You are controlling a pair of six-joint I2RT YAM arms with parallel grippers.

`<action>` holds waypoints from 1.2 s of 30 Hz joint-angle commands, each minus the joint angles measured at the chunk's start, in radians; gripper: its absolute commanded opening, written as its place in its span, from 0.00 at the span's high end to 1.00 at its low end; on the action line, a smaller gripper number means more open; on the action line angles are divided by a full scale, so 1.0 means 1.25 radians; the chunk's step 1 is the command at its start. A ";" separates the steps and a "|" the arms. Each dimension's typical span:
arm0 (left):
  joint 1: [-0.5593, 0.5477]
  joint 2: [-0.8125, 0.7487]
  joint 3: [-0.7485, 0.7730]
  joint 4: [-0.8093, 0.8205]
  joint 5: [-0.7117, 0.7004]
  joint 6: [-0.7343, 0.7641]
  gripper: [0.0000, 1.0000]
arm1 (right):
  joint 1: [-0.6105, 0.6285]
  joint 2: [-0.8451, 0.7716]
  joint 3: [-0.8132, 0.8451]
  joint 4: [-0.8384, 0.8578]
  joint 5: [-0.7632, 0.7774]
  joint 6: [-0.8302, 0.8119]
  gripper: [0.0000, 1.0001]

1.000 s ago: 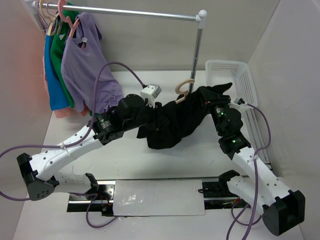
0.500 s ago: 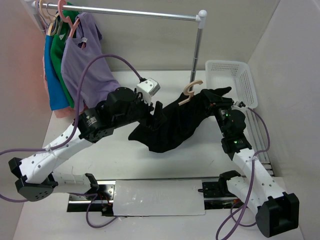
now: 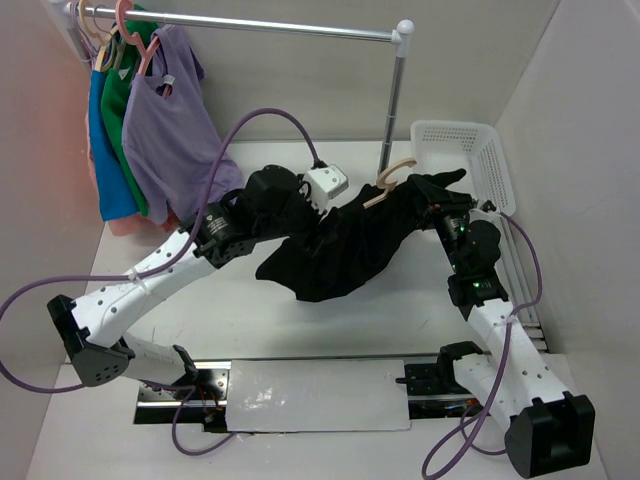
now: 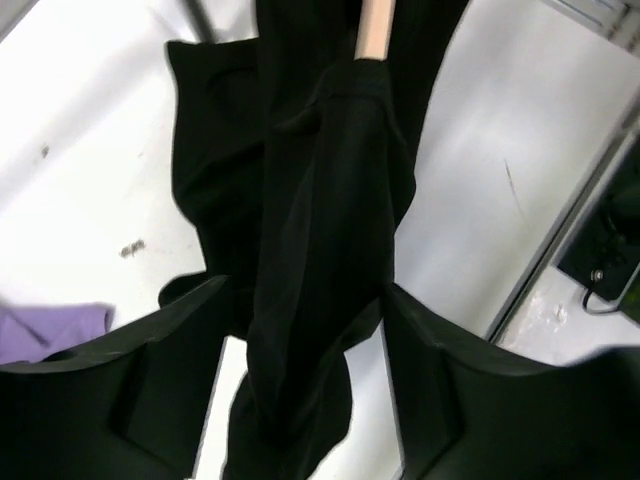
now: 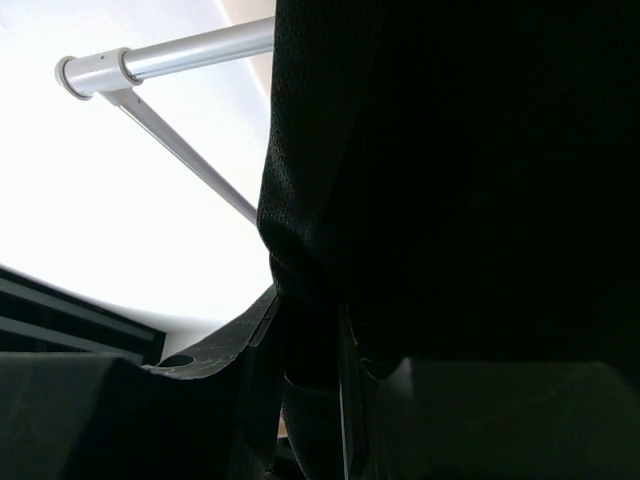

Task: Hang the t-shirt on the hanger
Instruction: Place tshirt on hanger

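Note:
The black t-shirt (image 3: 345, 250) hangs in the air between my two grippers, draped over the tan hanger, whose hook (image 3: 392, 178) sticks out at the top. My left gripper (image 3: 300, 218) is at the shirt's left side. In the left wrist view its fingers (image 4: 150, 380) stand wide apart, with the shirt (image 4: 320, 200) hanging loose between them below the hanger's neck (image 4: 372, 30). My right gripper (image 3: 437, 212) is at the shirt's right shoulder. In the right wrist view it (image 5: 310, 400) is shut on the cloth (image 5: 460, 150).
A clothes rail (image 3: 250, 25) on a post (image 3: 395, 100) runs along the back. A lilac top (image 3: 175, 130) and green and blue garments hang on pink and tan hangers (image 3: 135, 30) at its left end. A white basket (image 3: 465, 160) stands at the back right.
My left gripper has stayed at the shirt's left side. The shirt and hanger have shifted slightly right and back with the right gripper.

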 commanded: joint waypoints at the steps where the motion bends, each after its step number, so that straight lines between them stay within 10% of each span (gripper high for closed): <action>1: 0.029 0.023 0.037 0.033 0.134 0.045 0.29 | -0.007 -0.011 0.042 0.062 -0.023 0.020 1.00; 9: 0.049 0.070 0.037 0.033 0.260 0.029 0.39 | -0.007 -0.027 0.050 0.054 -0.023 0.028 1.00; 14: 0.056 0.070 0.037 0.041 0.246 0.007 1.00 | -0.007 -0.036 0.050 0.032 -0.023 0.020 1.00; 18: 0.096 0.059 0.043 -0.017 0.185 -0.089 1.00 | -0.038 -0.036 0.078 0.015 -0.082 -0.124 0.83; 27: 0.191 -0.044 0.035 -0.113 0.272 -0.177 1.00 | -0.053 0.137 0.445 -0.563 -0.362 -0.861 0.17; 36: 0.199 -0.138 0.026 -0.184 0.231 -0.185 1.00 | 0.030 0.168 0.417 -0.621 -0.293 -1.020 0.12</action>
